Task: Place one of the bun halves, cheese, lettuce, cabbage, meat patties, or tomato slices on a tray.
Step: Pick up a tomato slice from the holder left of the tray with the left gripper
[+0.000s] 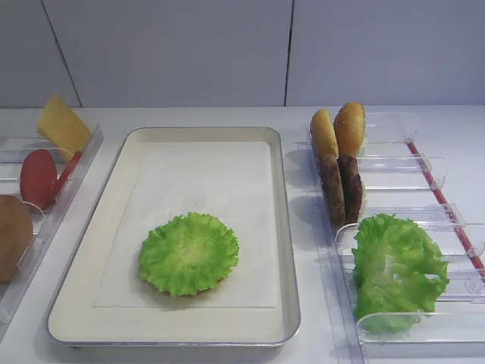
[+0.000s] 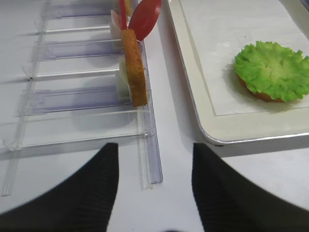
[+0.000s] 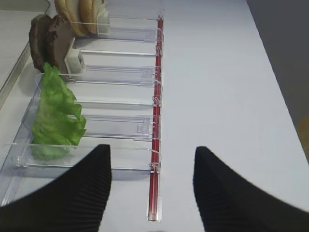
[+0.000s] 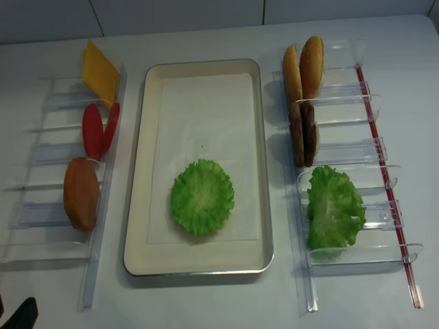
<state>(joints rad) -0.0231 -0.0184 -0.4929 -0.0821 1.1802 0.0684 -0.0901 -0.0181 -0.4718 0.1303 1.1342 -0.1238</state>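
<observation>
Green lettuce [image 1: 189, 252] was laid over a bun half on the tray [image 1: 286, 227], while both tools [image 2: 153, 181] [image 3: 152, 186] were held open and empty.

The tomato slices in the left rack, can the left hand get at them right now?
Probably yes. The left hand is open, and the tomato slices stand upright straight ahead. Only the bun half in the nearer slot stands between; coming from above should clear it.

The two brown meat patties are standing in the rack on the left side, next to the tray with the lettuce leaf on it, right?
Not quite. The meat patties stand in the clear rack on the right side of the tray, as the exterior high view shows. The lettuce leaf does lie on the tray.
</observation>
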